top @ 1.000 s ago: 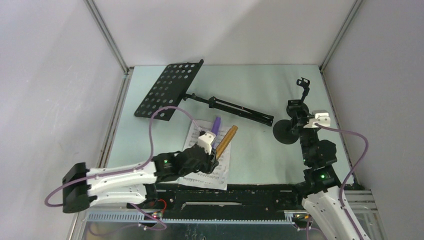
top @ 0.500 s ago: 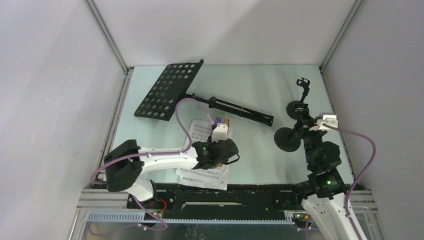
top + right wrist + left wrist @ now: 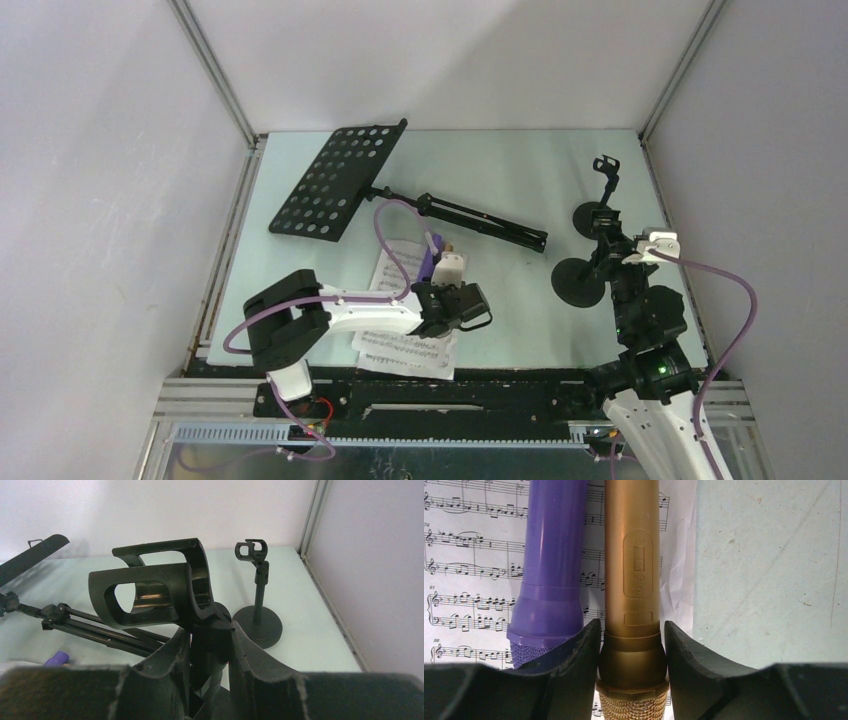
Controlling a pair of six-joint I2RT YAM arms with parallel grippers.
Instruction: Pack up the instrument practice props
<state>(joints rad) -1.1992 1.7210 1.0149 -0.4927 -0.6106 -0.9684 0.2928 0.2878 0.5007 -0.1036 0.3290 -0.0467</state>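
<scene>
Top external view, left to right: we note the music rack (image 3: 335, 180) lying flat at the far left of the table (image 3: 520, 180). The sheet-music pages (image 3: 400, 355) lie near the front edge, with the purple microphone (image 3: 554, 545) resting on them. Just beside it, the left pincer (image 3: 631, 630) grips the tan microphone (image 3: 631, 555) at its collar. The right pincer (image 3: 210, 635) clamps the stem of the near holder (image 3: 150, 592); the far holder (image 3: 257, 615) stands upright, untouched. We judge packing barely begun: no container shows, and every prop is out.

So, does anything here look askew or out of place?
The music rack lies flat on the table, legs folded, not standing. The sheet-music pages lie skewed under the purple microphone and the tan microphone.
</scene>
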